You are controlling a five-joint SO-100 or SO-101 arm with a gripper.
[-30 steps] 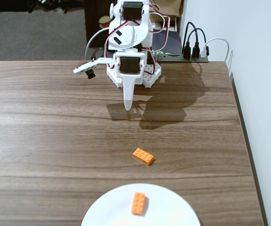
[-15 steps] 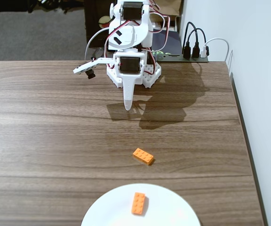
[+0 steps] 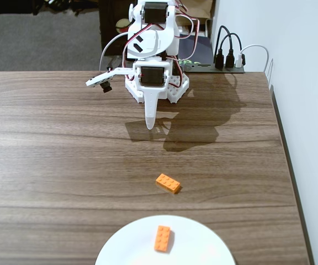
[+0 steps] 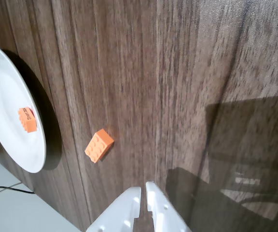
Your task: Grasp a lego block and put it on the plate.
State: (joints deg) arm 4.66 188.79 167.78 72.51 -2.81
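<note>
A: Claw position noted?

B: The claw [image 3: 150, 125] is seen near the arm's base at the far end of the wooden table [image 3: 48, 165], tip pointed down. In the wrist view the claw [image 4: 143, 192] has its fingers drawn nearly together, only a thin slit between them, nothing held.

A: And the bricks?

B: One orange brick [image 3: 168, 183] is found flat on the table, between claw and plate, apart from both. A second orange brick [image 3: 162, 238] is seen lying on the white plate [image 3: 203, 243]. Printing on it seems visible in the wrist view [image 4: 27, 119], too blurred to read.
</note>
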